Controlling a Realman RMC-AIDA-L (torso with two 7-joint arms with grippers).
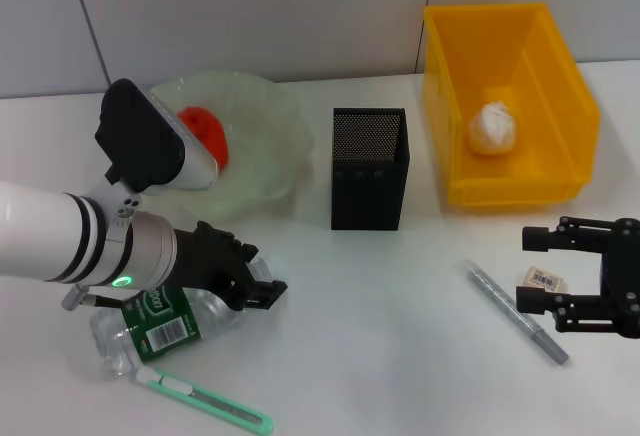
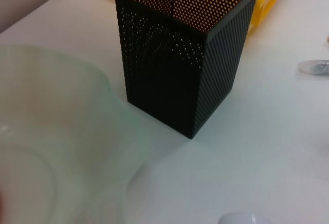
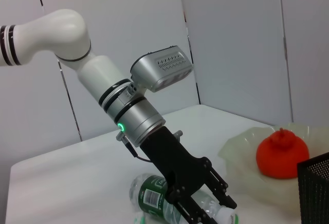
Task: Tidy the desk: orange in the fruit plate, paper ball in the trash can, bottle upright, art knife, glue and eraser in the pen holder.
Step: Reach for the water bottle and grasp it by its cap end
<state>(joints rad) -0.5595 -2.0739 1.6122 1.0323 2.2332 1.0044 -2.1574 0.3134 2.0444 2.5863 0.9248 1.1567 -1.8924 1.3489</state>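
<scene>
while lying: bottle [image 1: 150, 328], left claw [image 1: 262, 291] around

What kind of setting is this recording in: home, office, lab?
Probably a lab or test bench staged as a desk: a bare white table against plain panel walls, holding a mesh pen holder, a yellow bin and a fruit plate.

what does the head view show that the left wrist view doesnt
Unlike the left wrist view, the head view clearly shows the orange, the paper ball inside the yellow bin, the lying bottle under the left gripper, the art knife, and the right gripper by the eraser. Both views look down into the pen holder, with nothing seen in the part shown. Both share the pen holder, fruit plate, yellow bin and silver pen.
</scene>
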